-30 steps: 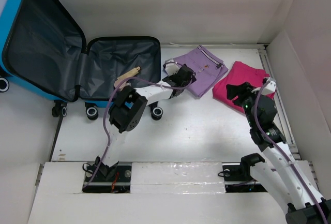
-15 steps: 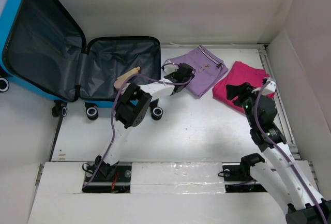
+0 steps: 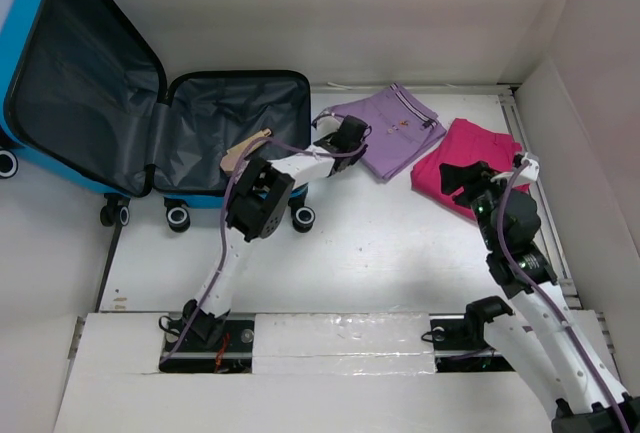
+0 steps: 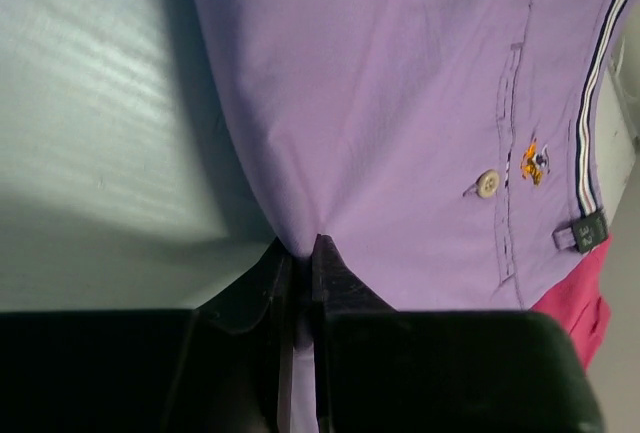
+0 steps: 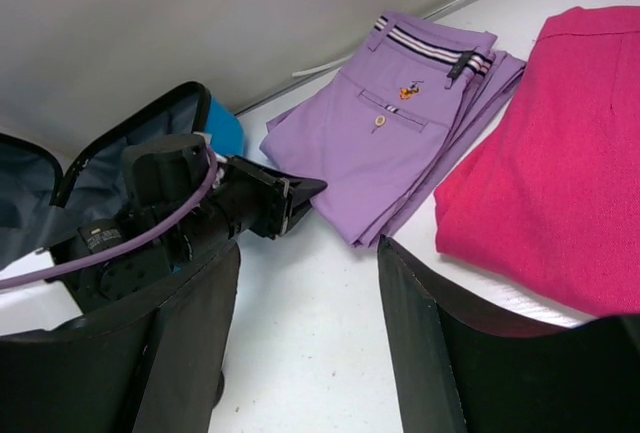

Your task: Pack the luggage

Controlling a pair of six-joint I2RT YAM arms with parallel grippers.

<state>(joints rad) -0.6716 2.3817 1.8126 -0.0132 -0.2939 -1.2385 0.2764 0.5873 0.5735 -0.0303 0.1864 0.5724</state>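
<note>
A flat matte white tabletop [image 3: 400, 253] fills the scene, closed in by a plain white back wall [image 3: 400, 13] and a white panel wall on the right [image 3: 600, 133]. A silver metal rail [image 3: 550, 223] runs along the tabletop's right edge. A raised white ledge [image 3: 340, 353] crosses its near edge under soft, even light.

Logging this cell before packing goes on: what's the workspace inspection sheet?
Surface: white table, no spills seen.
Job's things: luggage open, dark lining up, pale object inside; purple garment and pink garment folded on the table.
Clutter: nothing seen.
Grippers: left gripper shut on the purple garment's edge; right gripper open, empty, near the pink garment.
Cables: purple cable along each arm.
Surroundings: white walls.
</note>
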